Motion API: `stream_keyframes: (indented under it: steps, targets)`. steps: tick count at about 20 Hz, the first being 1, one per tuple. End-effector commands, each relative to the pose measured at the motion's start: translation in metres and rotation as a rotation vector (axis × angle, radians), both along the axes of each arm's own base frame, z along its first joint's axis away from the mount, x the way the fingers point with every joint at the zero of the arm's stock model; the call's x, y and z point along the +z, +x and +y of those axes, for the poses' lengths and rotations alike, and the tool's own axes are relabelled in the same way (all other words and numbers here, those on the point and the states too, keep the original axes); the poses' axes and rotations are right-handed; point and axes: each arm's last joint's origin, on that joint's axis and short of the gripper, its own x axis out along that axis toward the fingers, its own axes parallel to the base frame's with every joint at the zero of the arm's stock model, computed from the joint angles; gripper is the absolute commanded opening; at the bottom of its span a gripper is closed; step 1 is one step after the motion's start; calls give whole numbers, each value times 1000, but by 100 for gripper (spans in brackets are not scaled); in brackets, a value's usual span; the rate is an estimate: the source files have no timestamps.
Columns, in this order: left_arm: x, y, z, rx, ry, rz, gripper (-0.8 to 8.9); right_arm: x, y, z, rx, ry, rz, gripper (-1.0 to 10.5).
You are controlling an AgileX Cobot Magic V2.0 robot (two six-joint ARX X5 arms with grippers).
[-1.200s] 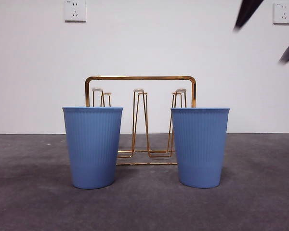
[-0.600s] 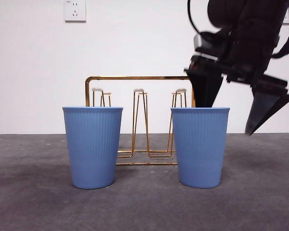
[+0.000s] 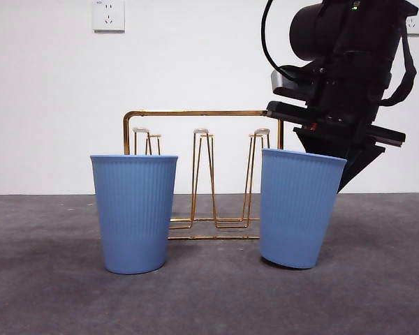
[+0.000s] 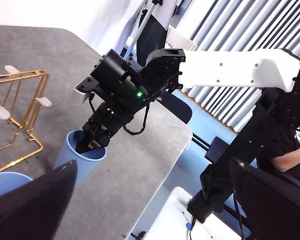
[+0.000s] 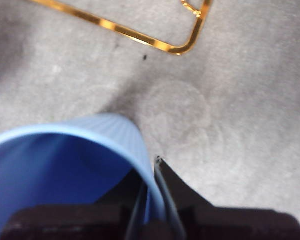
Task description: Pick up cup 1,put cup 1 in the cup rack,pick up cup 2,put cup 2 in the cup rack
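Cup 1 (image 3: pixel 297 209), a ribbed blue cup, leans tilted on the right of the grey table. My right gripper (image 3: pixel 335 165) is shut on its rim, one jaw inside and one outside. The right wrist view shows that pinch (image 5: pixel 152 172) on the cup's wall (image 5: pixel 65 165). Cup 2 (image 3: pixel 134 213), blue as well, stands upright on the left. Behind and between them is the gold wire cup rack (image 3: pixel 202 113) with white-tipped prongs, nothing on it. In the left wrist view, my left gripper (image 4: pixel 152 167) hangs open high over the table, looking across at cup 1 (image 4: pixel 80 160) and the rack (image 4: pixel 15 115).
A white wall with two sockets (image 3: pixel 109 15) closes off the back. The table's edge (image 4: pixel 182 135) drops off beyond the right arm, with chairs and a seated person (image 4: pixel 290 155) past it.
The right arm came down from the top right corner and put one jaw into cup 1. It has now shut on the rim and the cup has tipped and shifted slightly right.
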Motion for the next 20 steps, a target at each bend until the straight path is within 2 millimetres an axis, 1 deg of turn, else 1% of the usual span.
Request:
stream_keyframes:
  steps: [1,3,5,7,9,12,14,15,17,18,20]
  targets:
    - [2,0,0,-5,-7,-12,687,14,-5,-2,23,14,-42,-12]
    - [4,0,-1,-6,-18,-23,687,40,-18,-8,29,57,-104,-12]
    - [10,1,-2,-30,-61,-49,687,74,-38,-17,44,139,-182,-12]
    - [22,2,-4,-60,-133,-88,687,116,-64,-30,59,246,-300,-12]
    - [36,2,-5,-75,-213,-135,687,163,-93,-43,79,387,-464,-12]
    - [58,2,-7,-100,-352,-208,687,239,-140,-64,152,682,-806,-12]
    - [72,1,-9,-111,-454,-277,687,274,-164,-75,193,839,-993,-12]
    - [78,2,-11,-122,-511,-314,687,288,-174,-79,219,909,-1064,-12]
    - [87,4,-18,-163,-621,-368,687,306,-183,-82,286,1028,-1149,-12]
    - [90,7,-23,-195,-672,-382,687,313,-186,-83,313,1083,-1174,-12]
    - [91,12,-32,-236,-719,-389,687,318,-188,-83,324,1129,-1200,-12]
